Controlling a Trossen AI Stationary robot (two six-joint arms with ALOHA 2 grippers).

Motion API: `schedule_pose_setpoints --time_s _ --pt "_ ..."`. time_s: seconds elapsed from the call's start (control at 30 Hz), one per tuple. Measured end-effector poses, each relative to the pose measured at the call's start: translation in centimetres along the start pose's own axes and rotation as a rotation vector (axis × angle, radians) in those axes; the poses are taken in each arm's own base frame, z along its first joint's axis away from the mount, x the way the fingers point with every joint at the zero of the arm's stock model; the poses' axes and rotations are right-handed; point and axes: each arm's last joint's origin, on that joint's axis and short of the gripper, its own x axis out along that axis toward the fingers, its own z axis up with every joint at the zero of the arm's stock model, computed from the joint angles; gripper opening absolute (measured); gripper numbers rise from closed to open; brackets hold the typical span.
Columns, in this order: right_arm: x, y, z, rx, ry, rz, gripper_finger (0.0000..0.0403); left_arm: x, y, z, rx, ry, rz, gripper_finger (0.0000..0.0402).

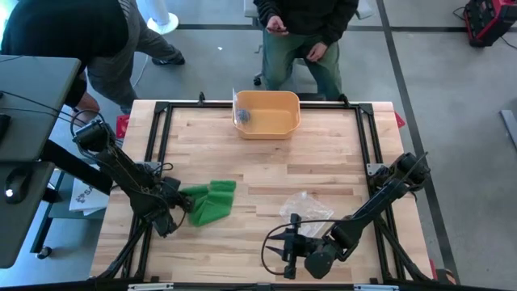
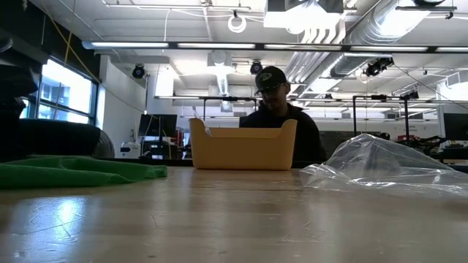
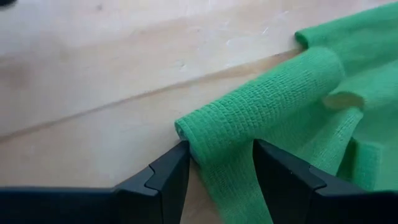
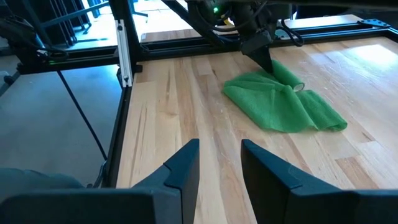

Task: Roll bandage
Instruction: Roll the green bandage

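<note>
Open around green bandage's edge, left end effector [image 3: 221, 165] on wooden table [image 1: 323, 174]; right end effector [image 4: 219, 163] parted, empty.

Surface: wooden plank table [image 1: 323, 170], framed by black rails.
Far edge, centre: yellow bin [image 1: 267, 113], upright.
Near left: green bandage [image 1: 212, 200], crumpled in a loose heap, one end partly rolled.
Near centre-right: clear plastic wrapper [image 1: 305, 205], crinkled, set well apart from the bandage.
</note>
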Motion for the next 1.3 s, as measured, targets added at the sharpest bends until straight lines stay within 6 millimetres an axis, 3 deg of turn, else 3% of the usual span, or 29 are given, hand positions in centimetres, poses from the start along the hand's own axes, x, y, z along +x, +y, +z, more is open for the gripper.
schedule_pose_setpoints --time_s 0.3,0.53,0.67,0.73,0.93,1.3 --pt "0.0 0.0 0.0 0.023 0.0 0.0 0.011 0.3 0.2 0.2 0.02 -0.093 -0.066 0.0153" --pt "0.0 0.0 0.0 0.028 0.001 0.0 0.011 1.5 0.7 0.1 0.029 -0.177 -0.183 0.0073" --pt "0.0 0.1 -0.1 0.026 0.015 0.029 0.011 1.0 0.0 0.3 0.093 -0.298 -0.27 0.0013" --pt "0.0 0.1 -0.1 0.026 0.017 0.033 0.011 0.4 -0.8 0.4 0.125 -0.363 -0.316 0.0008" --pt "-1.0 0.7 0.3 0.015 -0.013 0.051 0.011 -3.1 -4.7 0.6 0.362 -0.538 -0.386 0.0004" --pt "-5.1 0.9 3.8 -0.107 -0.125 0.144 0.011 -13.5 -13.3 3.1 0.842 -0.697 -0.419 0.0004"
